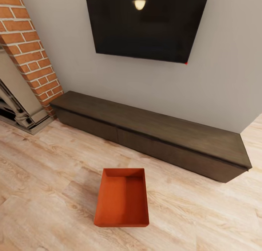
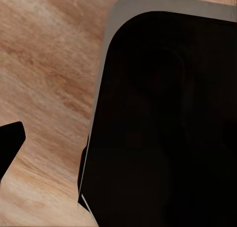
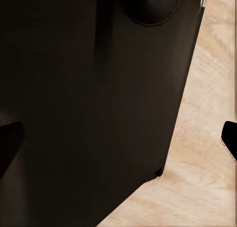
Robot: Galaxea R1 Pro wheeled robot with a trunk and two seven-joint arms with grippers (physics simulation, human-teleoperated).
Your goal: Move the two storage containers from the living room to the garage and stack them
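Note:
One orange-red storage container [image 1: 122,198] sits open side up on the light wood floor of the living room, low in the middle of the head view, with nothing inside it. In the left wrist view, one black fingertip [image 2: 10,144] of my left gripper [image 2: 118,143] pokes in at the picture's edge over wood planks, beside my own dark base. My right gripper [image 3: 118,140] shows a fingertip [image 3: 230,138] at each edge of its view, spread wide with nothing between them. Both grippers hang near my base, away from the container. The garage is out of view.
A long, low dark wood cabinet [image 1: 153,134] runs along the grey wall behind the container, under a black wall TV [image 1: 145,21]. A red brick fireplace [image 1: 29,54] stands at the far left. Wood floor [image 1: 43,171] lies all around the container.

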